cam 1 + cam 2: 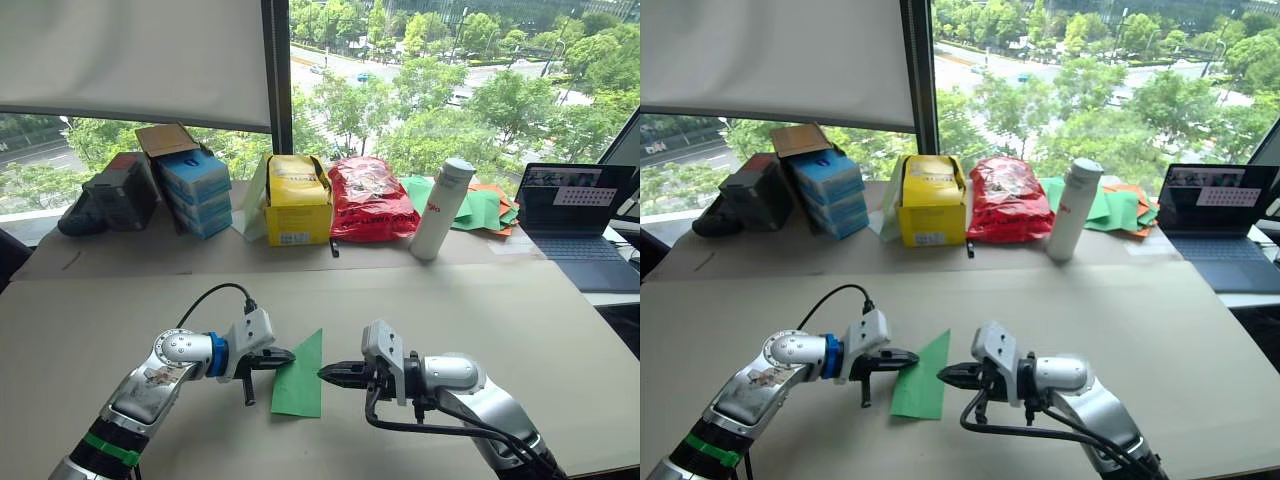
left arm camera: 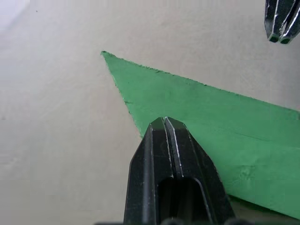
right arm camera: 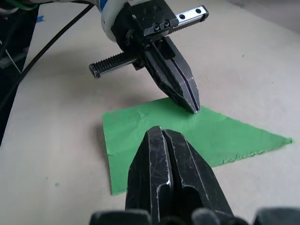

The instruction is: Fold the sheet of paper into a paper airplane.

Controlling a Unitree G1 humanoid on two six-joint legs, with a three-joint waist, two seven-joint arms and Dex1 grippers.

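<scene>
The folded green paper [image 1: 299, 378] lies flat on the table [image 1: 450, 310]. The left gripper [image 1: 283, 356], fingers together, presses its edge; the right gripper [image 1: 330, 373], fingers together, hovers just beside.

The paper airplane [image 1: 299, 378], a bright green folded wedge, lies flat on the table [image 1: 120, 320], its sharp tip pointing away.

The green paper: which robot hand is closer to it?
Left. The left end effector, shut, has its tip on the folded green paper at its left edge. The right end effector, also shut, sits just off the paper's right edge.
</scene>
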